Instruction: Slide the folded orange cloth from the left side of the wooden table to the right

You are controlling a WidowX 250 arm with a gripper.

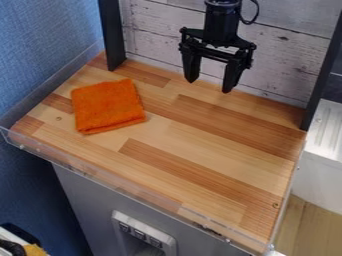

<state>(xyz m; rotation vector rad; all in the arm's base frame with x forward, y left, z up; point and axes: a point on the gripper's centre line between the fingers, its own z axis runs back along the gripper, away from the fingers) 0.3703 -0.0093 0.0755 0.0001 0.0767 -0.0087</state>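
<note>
End effector (210,86): spread, fingertips pointing downward, well apart from each other, pinching nothing. Located over the back part of the surface (207,150), in front of the plank wall (287,50), between the left post (112,35) and the right post (323,75) in the view. Nearest item: the orange cloth (107,107), well apart from the fingertips.

Cloth position: flat on the surface, toward the left side in the view, folded into a rough square with layers visible along the front edge. Slightly raised at that edge.

Handling, as judged from appearance: light, soft, limp, with a matt, textured weave. Expect good grip and little slip. Not fragile; no need for gentle closing force. Expect sagging below the grip point and possible unfolding of loose layers.

Grip location: pinch at the front right corner or along the thick front edge, taking all layers together. Alternatively, pinch up a ridge near the middle for a more balanced lift. Avoid catching only the top layer. Keep the fingertips low, but avoid pressing hard into the surface.

Surroundings: clear rim (120,182) along the front of the surface; blue wall (40,50) beyond the left side.
</note>
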